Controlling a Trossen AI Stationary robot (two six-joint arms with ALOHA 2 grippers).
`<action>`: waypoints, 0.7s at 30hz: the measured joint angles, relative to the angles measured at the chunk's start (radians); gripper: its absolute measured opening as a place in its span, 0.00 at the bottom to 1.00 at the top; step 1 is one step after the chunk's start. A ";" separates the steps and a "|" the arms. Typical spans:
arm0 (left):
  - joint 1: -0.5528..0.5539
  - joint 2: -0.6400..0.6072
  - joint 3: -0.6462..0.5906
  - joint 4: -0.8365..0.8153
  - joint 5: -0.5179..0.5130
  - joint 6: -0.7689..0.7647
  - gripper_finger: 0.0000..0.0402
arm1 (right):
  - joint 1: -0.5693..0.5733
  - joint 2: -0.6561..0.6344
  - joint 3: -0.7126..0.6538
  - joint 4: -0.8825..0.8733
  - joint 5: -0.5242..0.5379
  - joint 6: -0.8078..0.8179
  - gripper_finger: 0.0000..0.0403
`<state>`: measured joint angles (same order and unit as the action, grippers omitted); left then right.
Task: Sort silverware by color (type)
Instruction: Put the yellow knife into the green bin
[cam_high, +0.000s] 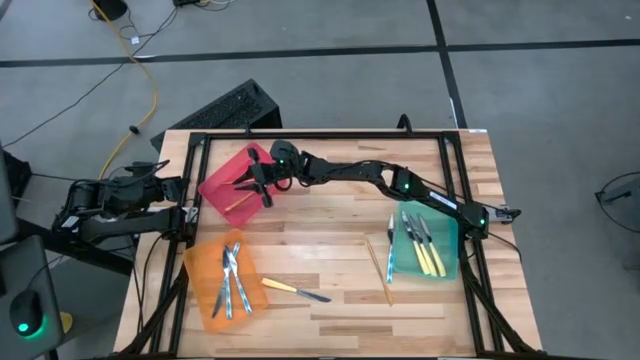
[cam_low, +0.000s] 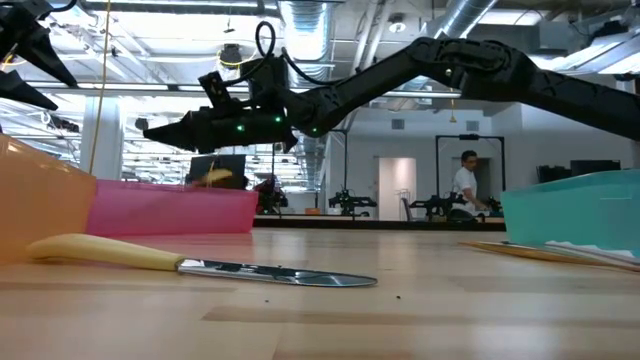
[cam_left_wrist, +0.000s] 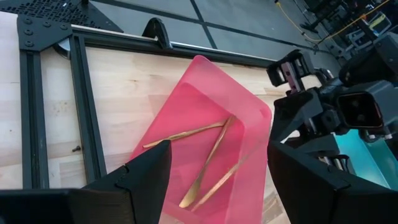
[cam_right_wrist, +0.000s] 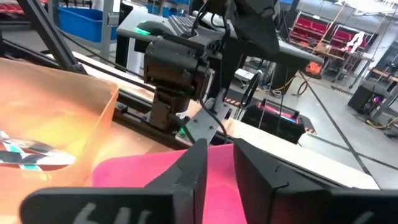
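A wooden table (cam_high: 330, 240) holds three bins. The right gripper (cam_high: 262, 186) hovers over the red bin (cam_high: 225, 185) — fingers slightly apart, empty — above gold silverware (cam_left_wrist: 208, 158). The left gripper (cam_high: 170, 190), fingers spread, waits at the left edge.

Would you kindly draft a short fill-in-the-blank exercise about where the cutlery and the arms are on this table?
1. The right gripper hovers over the ____ bin.
2. Most of the gold pieces lie in the ____ bin.
3. A yellow-handled knife lies on the bare table between the ____ bin and the green bin.
4. The left gripper waits at the table's ____ edge.

Missing words: red; red; orange; left
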<state>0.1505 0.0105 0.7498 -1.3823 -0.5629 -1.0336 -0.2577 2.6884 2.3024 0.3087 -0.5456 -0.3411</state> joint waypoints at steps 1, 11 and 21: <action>0.000 0.000 0.000 0.000 0.000 0.000 0.61 | 0.000 0.000 0.000 0.003 0.000 -0.001 0.28; 0.000 0.000 0.000 0.000 0.000 0.000 0.61 | -0.014 -0.109 0.000 0.026 0.001 0.095 0.34; 0.000 0.000 0.000 0.000 0.000 0.000 0.61 | -0.017 -0.395 0.001 -0.734 0.122 0.171 0.33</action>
<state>0.1503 0.0105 0.7498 -1.3827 -0.5629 -1.0332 -0.2752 2.2935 2.3029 -0.4256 -0.4238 -0.1699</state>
